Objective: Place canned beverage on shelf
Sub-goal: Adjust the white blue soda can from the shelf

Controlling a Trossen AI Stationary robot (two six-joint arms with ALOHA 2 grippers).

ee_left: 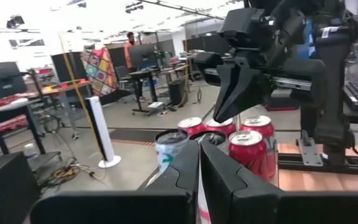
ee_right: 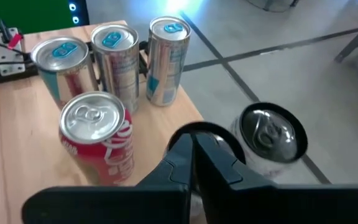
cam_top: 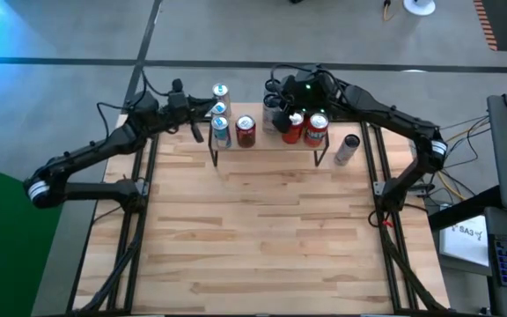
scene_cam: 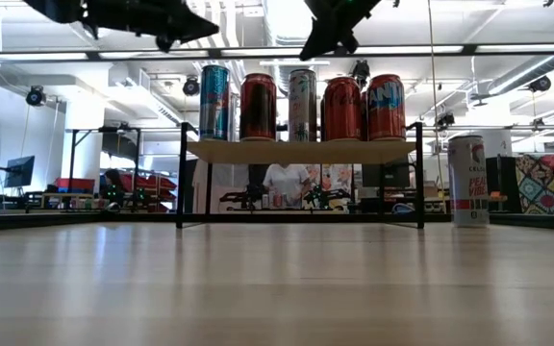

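Observation:
The shelf (scene_cam: 301,151), a light plank on thin black legs, stands at the table's far edge. Several cans stand upright on it: blue-and-silver ones (cam_top: 220,110) at its left, a red one (cam_top: 246,130), a dark-topped silver one (ee_right: 269,134) and two red ones (cam_top: 306,128) at its right. A white can (cam_top: 348,150) stands on the table right of the shelf (scene_cam: 467,180). My left gripper (ee_left: 199,168) is shut and empty, above the shelf's left end (cam_top: 197,129). My right gripper (ee_right: 191,155) is shut and empty, above the cans at mid-shelf (scene_cam: 317,46).
The slatted wooden tabletop (cam_top: 271,238) stretches from the shelf to the near edge. Black frame rails (cam_top: 139,202) run along both table sides. Beyond the far edge the room shows desks, monitors and a person (scene_cam: 282,183).

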